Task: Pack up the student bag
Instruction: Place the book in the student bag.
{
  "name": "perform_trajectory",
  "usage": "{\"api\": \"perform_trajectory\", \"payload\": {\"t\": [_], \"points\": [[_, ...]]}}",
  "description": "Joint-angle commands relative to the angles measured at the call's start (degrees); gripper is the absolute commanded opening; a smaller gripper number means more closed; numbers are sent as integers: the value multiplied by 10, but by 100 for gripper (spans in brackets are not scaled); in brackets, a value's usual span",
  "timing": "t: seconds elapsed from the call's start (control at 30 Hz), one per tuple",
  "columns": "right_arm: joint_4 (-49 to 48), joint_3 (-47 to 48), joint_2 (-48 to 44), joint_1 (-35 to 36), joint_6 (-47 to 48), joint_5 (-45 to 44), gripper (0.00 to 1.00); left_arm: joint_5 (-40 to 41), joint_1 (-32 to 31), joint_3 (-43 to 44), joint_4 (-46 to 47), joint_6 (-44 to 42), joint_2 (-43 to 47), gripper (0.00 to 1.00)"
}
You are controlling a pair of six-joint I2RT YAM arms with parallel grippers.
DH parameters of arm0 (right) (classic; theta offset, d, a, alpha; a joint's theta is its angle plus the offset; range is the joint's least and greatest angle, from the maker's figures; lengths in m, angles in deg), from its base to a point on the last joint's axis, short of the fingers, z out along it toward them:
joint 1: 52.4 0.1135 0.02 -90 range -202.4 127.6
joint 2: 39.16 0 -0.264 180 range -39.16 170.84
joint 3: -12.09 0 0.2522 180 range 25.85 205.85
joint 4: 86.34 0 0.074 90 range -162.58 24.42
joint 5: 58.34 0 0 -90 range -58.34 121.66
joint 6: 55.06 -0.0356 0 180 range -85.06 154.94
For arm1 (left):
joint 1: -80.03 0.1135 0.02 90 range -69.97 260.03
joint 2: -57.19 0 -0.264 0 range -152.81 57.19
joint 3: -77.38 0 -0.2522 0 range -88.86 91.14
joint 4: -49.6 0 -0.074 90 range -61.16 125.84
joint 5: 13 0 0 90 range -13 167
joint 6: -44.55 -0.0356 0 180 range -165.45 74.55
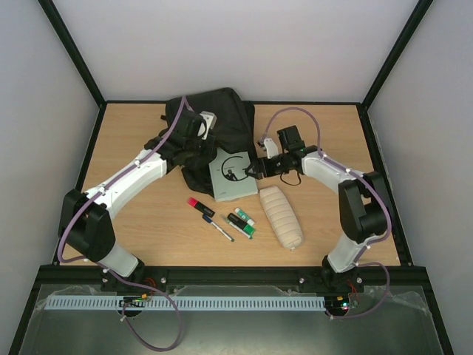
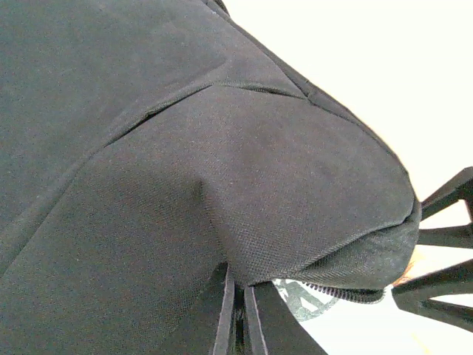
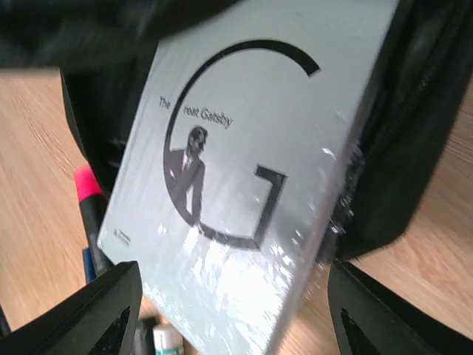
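— Where is the backpack lying?

— It is lying at the back of the table, about in the middle, with its open end turning toward the arms. A grey book is resting in that opening. Black fabric is covering the book's far edge and running along both its sides, and the near end is sticking out over the wood.

— What is the left gripper doing?

— It is reaching over the left part of the backpack. Its fingers are pressing together and pinching a fold of the black fabric, and the cloth is peaking into a ridge above the pinch.

— And the right gripper?

— It is pointing at the book from the right with its fingers spreading wide. The book's near corner is showing between them. I cannot tell whether either finger is touching the cover. The cover is showing a large letter G, a man in a suit and the words "Great Gatsby".

— Is anything else lying about?

— A beige pencil case is lying just in front of the book, a little to the right. To its left, a red-capped marker, a dark pen and two green markers are lying loose on the wood.
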Motion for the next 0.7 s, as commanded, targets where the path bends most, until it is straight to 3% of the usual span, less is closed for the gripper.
{"api": "perform_trajectory", "payload": {"t": [0.0, 0.17, 0.37, 0.67], "points": [[41, -43, -64, 0, 66, -49, 69, -3, -2, -1, 35, -3, 34, 2], [66, -86, -142, 17, 164, -103, 66, -4, -2, -5, 39, -5, 36, 2], [16, -193, -236, 112, 360, -254, 60, -9, -4, -6, 39, -8, 35, 3], [-29, -195, -184, 182, 431, -374, 50, -9, -5, -6, 36, -12, 32, 3]]}}
